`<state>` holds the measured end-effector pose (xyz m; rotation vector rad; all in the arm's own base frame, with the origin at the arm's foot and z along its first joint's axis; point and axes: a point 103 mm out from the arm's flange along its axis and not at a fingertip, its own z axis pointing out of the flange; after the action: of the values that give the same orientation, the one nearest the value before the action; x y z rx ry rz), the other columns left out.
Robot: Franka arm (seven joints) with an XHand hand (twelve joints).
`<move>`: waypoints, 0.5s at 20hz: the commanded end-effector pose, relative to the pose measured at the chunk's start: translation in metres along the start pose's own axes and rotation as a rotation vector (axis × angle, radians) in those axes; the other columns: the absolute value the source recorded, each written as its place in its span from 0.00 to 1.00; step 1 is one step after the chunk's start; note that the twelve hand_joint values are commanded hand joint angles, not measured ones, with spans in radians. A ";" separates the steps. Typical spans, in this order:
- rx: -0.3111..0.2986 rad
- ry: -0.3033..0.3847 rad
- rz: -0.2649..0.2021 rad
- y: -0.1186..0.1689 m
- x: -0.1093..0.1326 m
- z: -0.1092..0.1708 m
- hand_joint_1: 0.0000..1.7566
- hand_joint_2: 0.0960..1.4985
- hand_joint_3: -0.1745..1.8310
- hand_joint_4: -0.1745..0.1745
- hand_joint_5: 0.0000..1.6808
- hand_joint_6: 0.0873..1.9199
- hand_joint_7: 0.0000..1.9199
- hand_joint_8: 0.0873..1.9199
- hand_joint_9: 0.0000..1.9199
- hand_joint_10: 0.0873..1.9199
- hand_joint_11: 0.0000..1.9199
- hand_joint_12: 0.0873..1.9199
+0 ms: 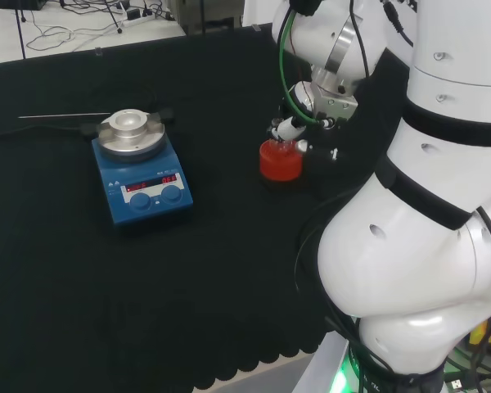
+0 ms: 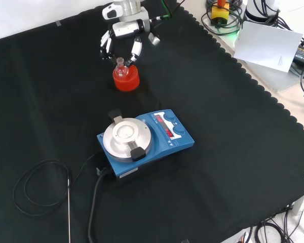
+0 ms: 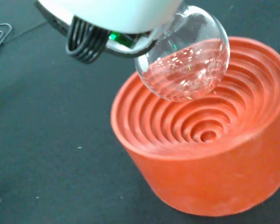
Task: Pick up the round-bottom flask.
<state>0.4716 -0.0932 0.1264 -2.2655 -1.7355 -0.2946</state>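
The black and white robot hand [image 2: 122,41] hangs at the far end of the table in the front view, its fingers [image 2: 136,49] pointing down and curving in on either side of the small clear glass round-bottom flask [image 2: 121,69]. From the front the fingertips come down beside the flask's short neck, but I cannot tell whether they pinch it or merely stand beside it. In the head view the hand [image 1: 293,127] sits just left of the arm's big white links, right over the same spot.

The flask's bulb [image 3: 183,59] shows close in the wrist view: a clear sphere, with nothing I can make out inside it, the red ribs behind it showing through the glass. It sits above the bowl of the red ribbed ring stand [image 3: 210,135], toward one side of the rim and not down in the centre; whether the glass touches the ribs I cannot tell. In the front view the flask stands about upright, neck up toward the hand, long axis running vertical, bulb at the top of the stand [image 2: 126,80].

The stand's hollow is a set of stepped rings going down to a small hole, with nothing lying in it.

Nearer the front camera and well apart from the stand is a blue magnetic stirrer with a round silver top plate [image 2: 142,142]. A black cable [image 2: 40,185] loops over the black cloth of the table [image 2: 233,167] beside it, along with a thin metal rod [image 2: 69,210].
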 end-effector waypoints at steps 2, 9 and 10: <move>0.019 -0.018 -0.017 -0.008 0.023 -0.032 0.65 0.35 0.50 0.69 0.74 0.39 0.35 0.31 0.44 0.24 0.30 0.64; 0.003 -0.038 -0.049 -0.015 0.050 -0.060 0.65 0.34 0.51 0.67 0.74 0.39 0.35 0.31 0.44 0.23 0.30 0.64; 0.000 -0.042 -0.057 -0.015 0.055 -0.063 0.65 0.34 0.51 0.67 0.74 0.40 0.35 0.31 0.44 0.23 0.30 0.64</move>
<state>0.4740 -0.0772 0.1843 -2.2567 -1.7835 -0.2822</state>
